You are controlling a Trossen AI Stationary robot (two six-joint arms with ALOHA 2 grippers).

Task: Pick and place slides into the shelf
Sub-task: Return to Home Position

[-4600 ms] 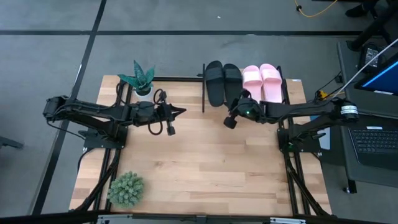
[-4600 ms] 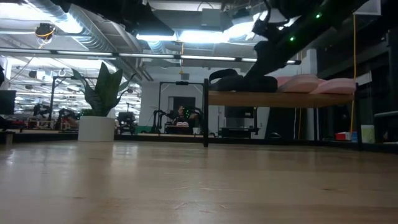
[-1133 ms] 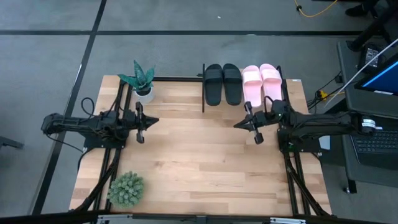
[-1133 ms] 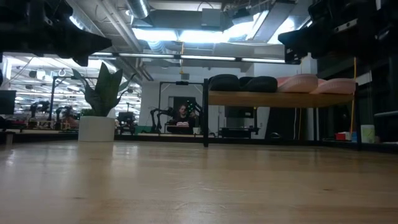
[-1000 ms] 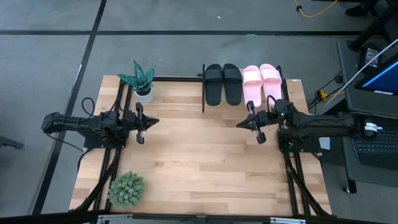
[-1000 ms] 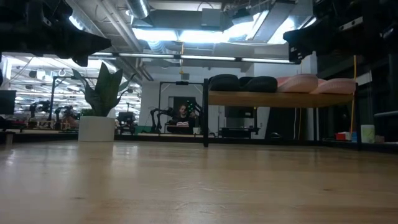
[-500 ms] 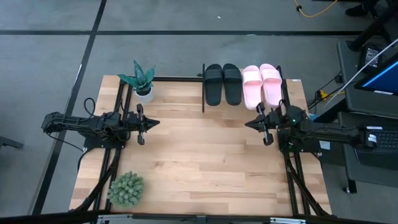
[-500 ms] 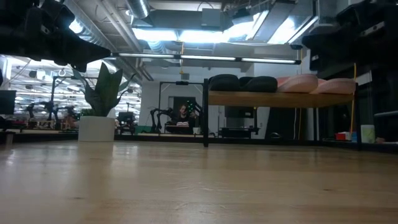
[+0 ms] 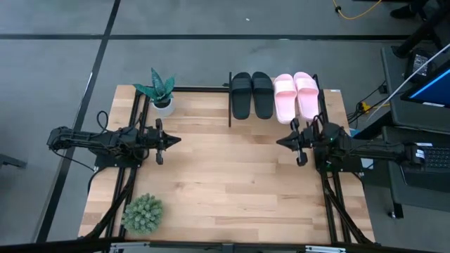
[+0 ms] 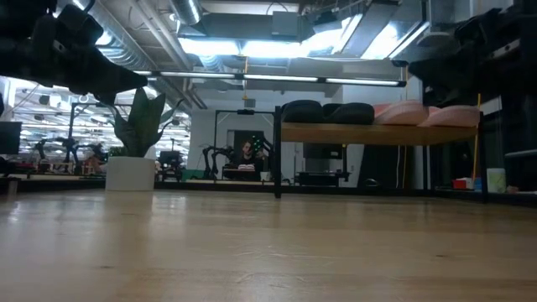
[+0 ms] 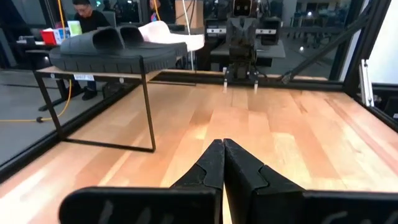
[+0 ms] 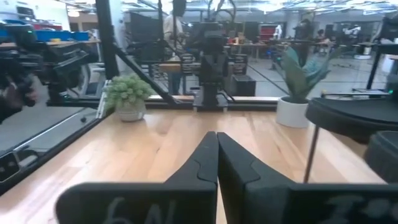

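Two black slides (image 9: 252, 94) and two pale pink slides (image 9: 297, 93) lie side by side, soles down, on the shelf (image 10: 377, 132), a small raised wooden board on thin black posts at the table's far edge. My left gripper (image 9: 178, 139) is shut and holds nothing, level above the table's left side. My right gripper (image 9: 278, 142) is shut and holds nothing too, level above the right side, just in front of the pink slides. The left wrist view shows the black slides (image 11: 115, 38) on the shelf.
A spiky-leaved plant in a white pot (image 9: 160, 90) stands at the far left of the table. A round green plant (image 9: 143, 213) stands at the near left corner. Bare wood (image 9: 232, 176) lies between the two arms. A laptop (image 9: 429, 158) sits off the right edge.
My right gripper has drawn back toward the table's right edge, staying shut. My left gripper has drawn back toward the left edge and sunk. The black slides have shifted a little on the shelf.
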